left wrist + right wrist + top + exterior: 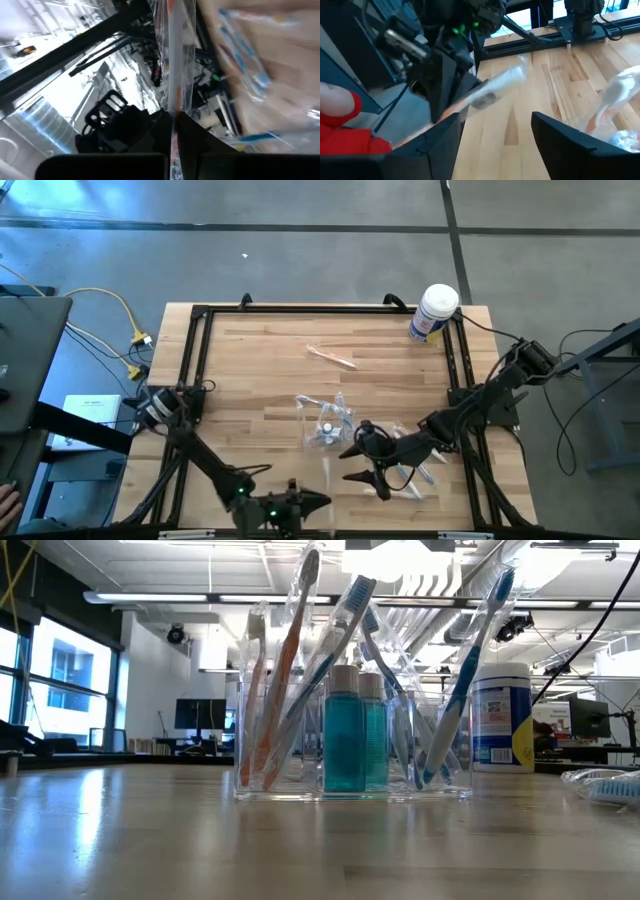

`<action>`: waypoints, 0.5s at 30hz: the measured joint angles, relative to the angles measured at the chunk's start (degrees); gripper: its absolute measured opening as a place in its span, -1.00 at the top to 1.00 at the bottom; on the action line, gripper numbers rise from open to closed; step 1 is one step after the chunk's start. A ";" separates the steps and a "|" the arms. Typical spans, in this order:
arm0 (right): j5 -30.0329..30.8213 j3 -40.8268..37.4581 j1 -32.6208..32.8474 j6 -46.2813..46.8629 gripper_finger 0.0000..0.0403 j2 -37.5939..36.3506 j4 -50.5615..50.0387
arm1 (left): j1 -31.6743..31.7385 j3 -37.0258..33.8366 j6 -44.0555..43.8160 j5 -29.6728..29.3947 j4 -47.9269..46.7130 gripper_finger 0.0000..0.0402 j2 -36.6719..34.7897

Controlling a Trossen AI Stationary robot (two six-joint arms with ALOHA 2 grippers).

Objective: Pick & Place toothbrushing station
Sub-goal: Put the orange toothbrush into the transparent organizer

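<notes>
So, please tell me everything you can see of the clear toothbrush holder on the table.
The toothbrushing station is a small colourless see-through plastic holder, standing upright on the wooden table near its middle. It holds several toothbrushes leaning at angles, orange-handled and blue-handled, and two small bottles of teal liquid with grey caps. No gripper touches it.

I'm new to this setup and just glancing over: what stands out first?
The clear toothbrushing station, packed with toothbrushes and teal bottles, stands mid-table. The left gripper pinches a wrapped toothbrush near the front edge; the open right gripper faces it.
</notes>
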 joint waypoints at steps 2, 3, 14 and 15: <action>0.00 0.00 0.02 -0.01 -0.18 0.00 0.03 | 0.99 0.29 0.10 1.33 0.60 0.98 0.08; -0.01 0.00 0.05 -0.03 -0.18 0.00 0.15 | 1.34 0.29 0.10 1.62 0.56 0.98 0.08; -1.34 0.00 0.07 -1.57 -0.18 0.00 2.68 | 4.43 0.25 6.44 7.98 8.58 0.98 1.64; -1.32 0.00 0.07 -1.58 -0.18 0.00 2.81 | 4.63 0.25 7.10 7.99 8.99 0.98 1.75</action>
